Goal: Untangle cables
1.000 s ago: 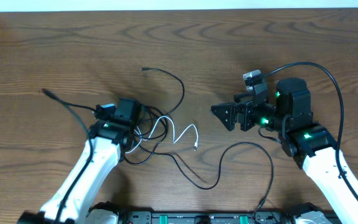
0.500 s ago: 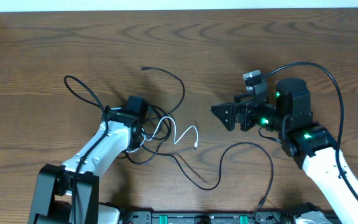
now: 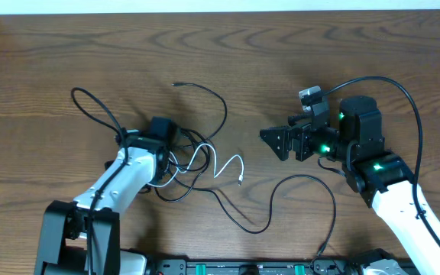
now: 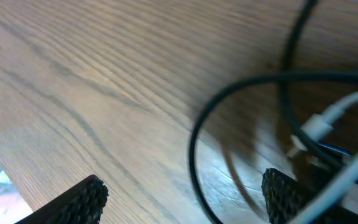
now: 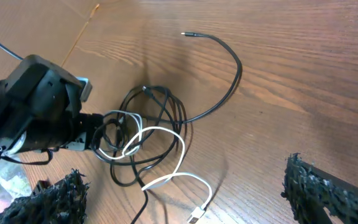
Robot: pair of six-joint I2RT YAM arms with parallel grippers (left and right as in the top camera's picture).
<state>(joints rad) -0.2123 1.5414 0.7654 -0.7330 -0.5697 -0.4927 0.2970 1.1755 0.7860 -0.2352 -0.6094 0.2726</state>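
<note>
The cables [image 3: 193, 159] lie in a tangle left of the table's middle: thin black loops with a white cable [image 3: 221, 162] running through them. The white cable's plug [image 3: 240, 181] points toward the front. One black end [image 3: 176, 84] reaches to the back, and another black strand [image 3: 304, 180] curves to the front right. My left gripper [image 3: 168, 149] sits low at the tangle's left edge, open. In the left wrist view a black loop [image 4: 194, 155] lies on the wood between its fingers [image 4: 79, 202], ungripped, with a white plug [image 4: 316, 126] beside it. My right gripper [image 3: 275, 142] hovers open to the right of the tangle, empty [image 5: 185, 180].
The left arm's own thick black cable [image 3: 98, 111] arches over the table to the upper left. The right arm's thick cable [image 3: 403, 95] loops at the back right. The table's back edge [image 3: 220, 11] runs along the top.
The left arm has rolled and its gripper has shifted slightly to the back left at the tangle. Its thick arm cable now arches higher. The right arm has not moved.
</note>
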